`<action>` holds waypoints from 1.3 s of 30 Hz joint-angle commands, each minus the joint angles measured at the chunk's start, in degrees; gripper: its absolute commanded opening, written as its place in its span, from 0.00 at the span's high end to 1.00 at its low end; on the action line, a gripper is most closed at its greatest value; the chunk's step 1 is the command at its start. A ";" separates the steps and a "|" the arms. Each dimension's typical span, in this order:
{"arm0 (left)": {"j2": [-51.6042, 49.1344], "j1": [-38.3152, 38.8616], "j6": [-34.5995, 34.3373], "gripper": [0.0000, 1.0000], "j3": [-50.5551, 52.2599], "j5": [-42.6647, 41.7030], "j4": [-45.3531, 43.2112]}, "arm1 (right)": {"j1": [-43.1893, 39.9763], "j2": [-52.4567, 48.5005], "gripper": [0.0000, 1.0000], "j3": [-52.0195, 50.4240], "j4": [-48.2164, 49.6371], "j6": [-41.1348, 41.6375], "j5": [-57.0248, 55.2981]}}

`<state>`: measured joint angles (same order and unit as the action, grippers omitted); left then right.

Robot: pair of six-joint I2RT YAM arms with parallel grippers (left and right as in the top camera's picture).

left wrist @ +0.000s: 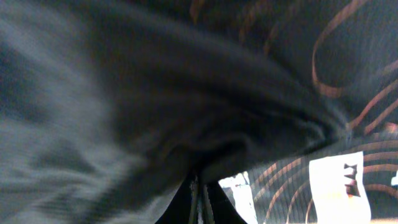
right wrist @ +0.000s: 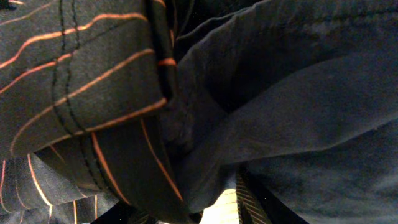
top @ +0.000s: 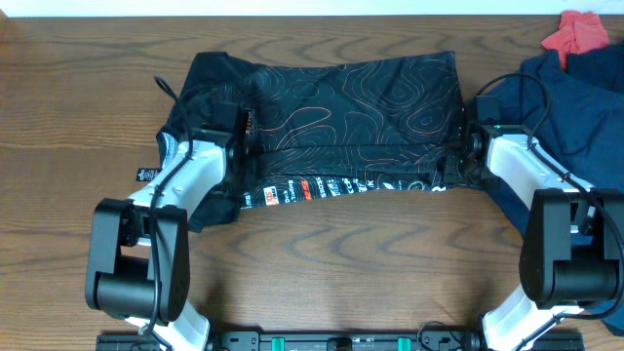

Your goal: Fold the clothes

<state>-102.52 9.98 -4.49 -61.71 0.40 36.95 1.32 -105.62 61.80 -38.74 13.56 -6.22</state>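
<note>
The black jersey [top: 361,107] with orange and white contour lines lies folded across the far middle of the table, its lettered band along the near edge. My left gripper [top: 242,132] is at the jersey's left end, with a loose sleeve beside it. In the left wrist view its fingers [left wrist: 200,202] are pressed together on bunched jersey fabric [left wrist: 280,50]. My right gripper [top: 466,151] is at the jersey's right edge. In the right wrist view its fingers [right wrist: 193,208] are part open beside a fold of the striped jersey [right wrist: 81,74].
A plain navy blue garment [top: 575,97] lies heaped at the right, right behind the right arm, and fills the right part of the right wrist view [right wrist: 323,93]. A small red cloth [top: 577,31] sits at the far right corner. The wooden table [top: 341,253] shows in front of the jersey.
</note>
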 commanded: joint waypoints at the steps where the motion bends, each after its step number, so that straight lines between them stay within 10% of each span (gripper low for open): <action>1: 3.26 0.02 -0.24 0.94 -5.55 6.01 -2.38 | -0.20 0.48 0.62 -0.66 -0.26 0.07 0.42; 4: 4.28 0.02 -0.28 0.87 -8.09 6.54 -7.54 | -0.20 0.48 0.62 -0.66 -0.26 0.07 0.42; 6: 4.26 0.02 -0.39 0.43 -8.28 6.23 -9.05 | -0.20 0.48 0.62 -0.66 -0.28 -0.20 0.35; 9: 4.13 0.02 -0.48 0.29 -8.04 6.25 -6.32 | -0.20 0.48 0.62 -0.66 -0.74 -1.22 0.13; 22: 4.02 -6.64 -10.91 0.28 -1.90 6.23 3.30 | -0.20 0.48 0.61 -0.66 -0.90 -1.68 0.00; 27: 3.65 -8.94 -11.04 0.52 2.34 0.22 -4.55 | -0.20 0.48 0.61 -0.66 -0.90 -1.66 0.00; 39: -0.28 -9.07 -11.08 0.70 2.84 0.31 -13.14 | -0.20 0.48 0.61 -0.66 -1.36 -1.66 0.00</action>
<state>-101.41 1.02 -15.22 -59.16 1.08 24.12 1.34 -105.56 61.80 -39.66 12.73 -6.15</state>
